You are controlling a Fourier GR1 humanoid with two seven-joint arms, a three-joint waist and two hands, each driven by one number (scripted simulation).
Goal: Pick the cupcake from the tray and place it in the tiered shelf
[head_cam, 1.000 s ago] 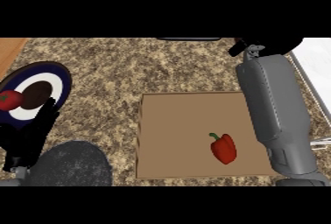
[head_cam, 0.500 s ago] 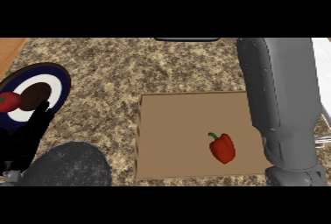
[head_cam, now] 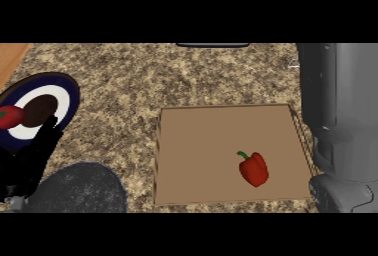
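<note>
- One thing only lies on the brown tray (head_cam: 207, 135): a red pepper (head_cam: 254, 169), slightly right and in front of its middle. No cupcake shows on it. A dark brown lump (head_cam: 38, 110) sits on the blue-and-white plate (head_cam: 68, 90) at the left, beside something red (head_cam: 7, 116), but I couldn't swear to what it is.
- The right forearm (head_cam: 336, 110) runs up the right side and out past the top edge. The right hand is out of sight, so I cannot tell what its fingers are doing or holding.
- The left hand (head_cam: 29, 160) rests low at the left, fingers straight, side by side and pointing up, holding nothing.
- The shelf isn't plainly in sight; a dark bar (head_cam: 212, 45) at the far edge of the surface (head_cam: 148, 75) may belong to it.
- If the cupcake is up there, I'd keep it upright, bring it level over a tier, and release only once it sits flat.
- A second ago that forearm slanted inward with its black hand showing at the top. Now it stands straighter and the hand has gone from view. The pepper, tray and plate haven't moved.
</note>
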